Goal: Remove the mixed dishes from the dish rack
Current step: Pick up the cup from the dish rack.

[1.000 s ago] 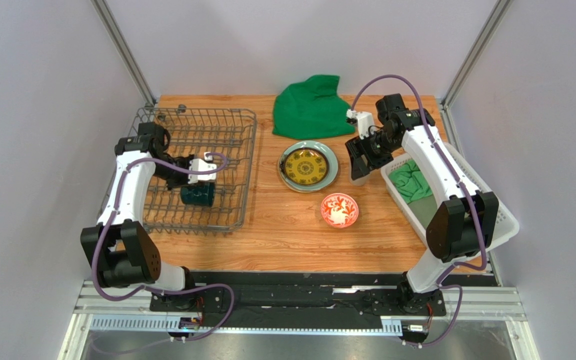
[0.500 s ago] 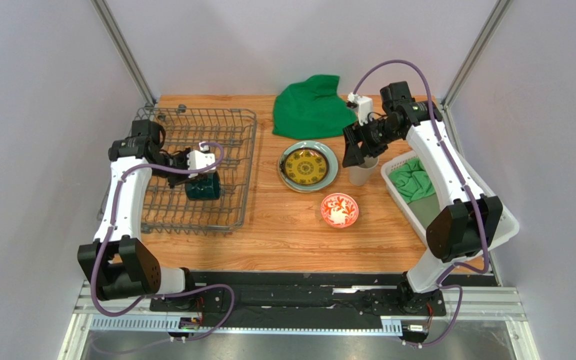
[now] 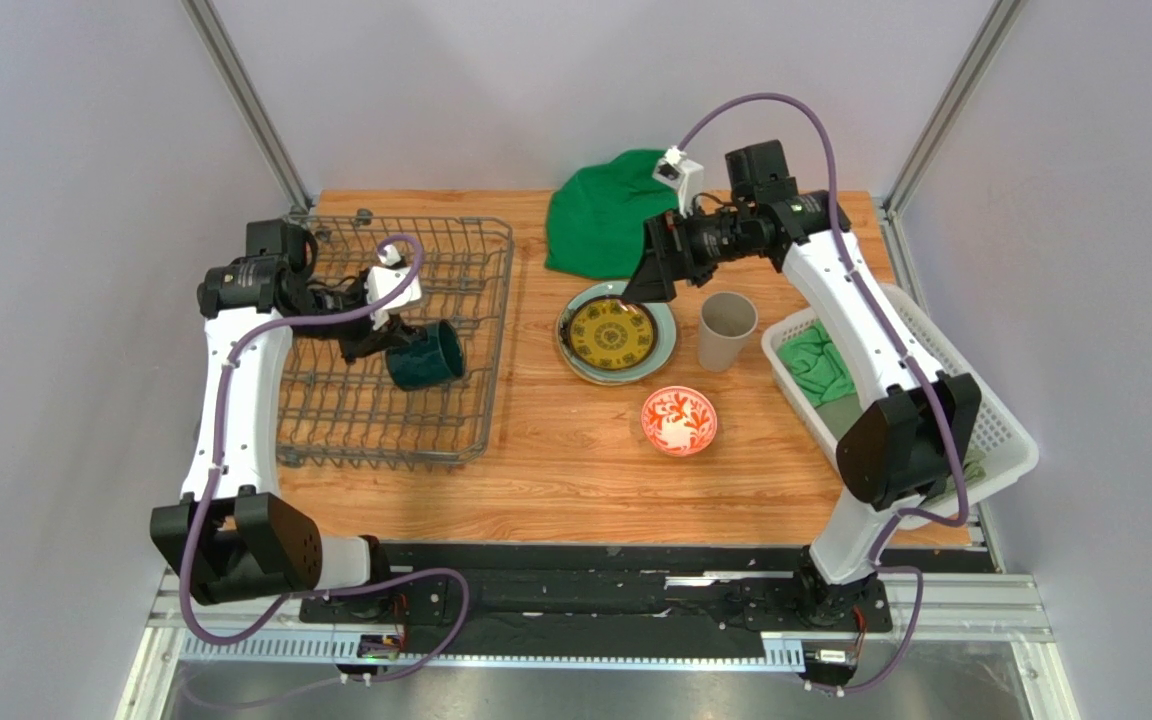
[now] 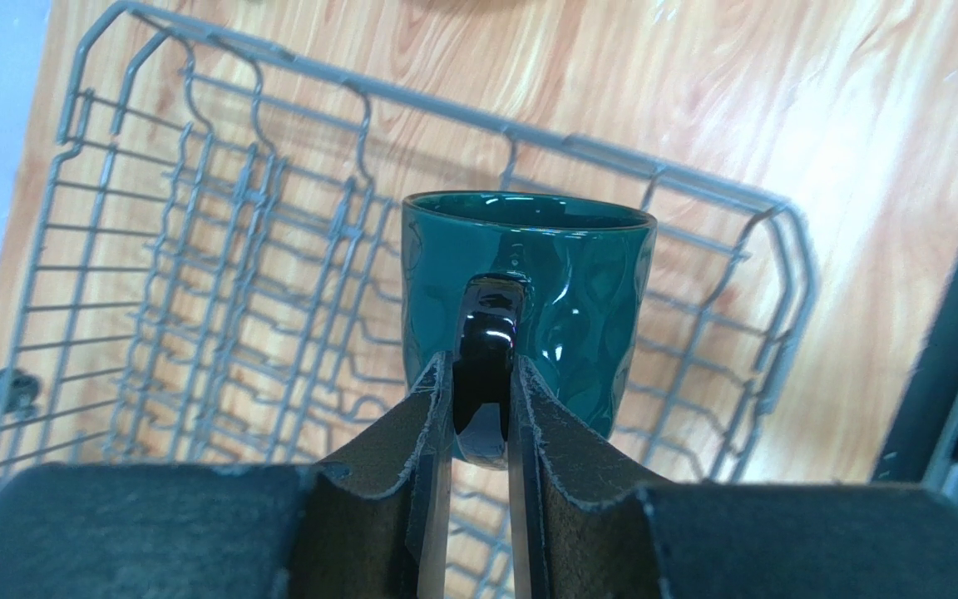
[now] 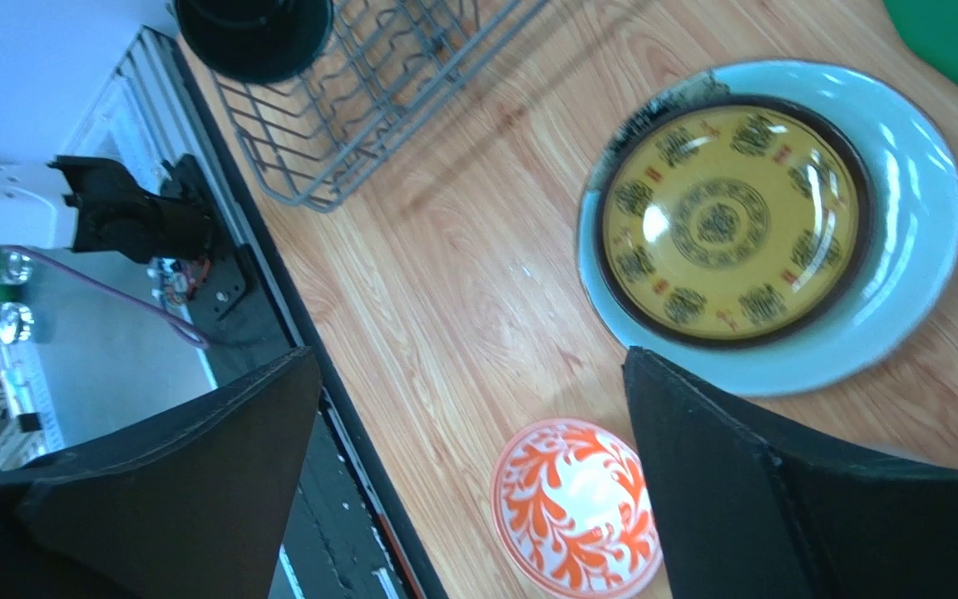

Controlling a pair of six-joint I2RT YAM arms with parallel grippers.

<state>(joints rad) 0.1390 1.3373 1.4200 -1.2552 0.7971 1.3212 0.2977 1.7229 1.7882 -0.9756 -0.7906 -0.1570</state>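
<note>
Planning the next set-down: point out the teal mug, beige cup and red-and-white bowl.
dark teal mug (image 4: 572, 312), left wrist view, side wall right of handle.
beige cup (image 3: 723, 342), top view, outer wall.
red-and-white bowl (image 3: 678, 420), top view, middle of its pattern.

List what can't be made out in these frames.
- Left wrist view: the mug is side-on, inside hidden; top view too small.
- Top view: fingertips of the left gripper blend into the dark mug.
- Right wrist view: the bowl cut by the bottom edge and the right gripper; the cup almost wholly behind the gripper.
- Both views: the pale blue-green plate has its centre under the yellow plate.
- Top view: the basket has contents partly behind the right arm.
</note>
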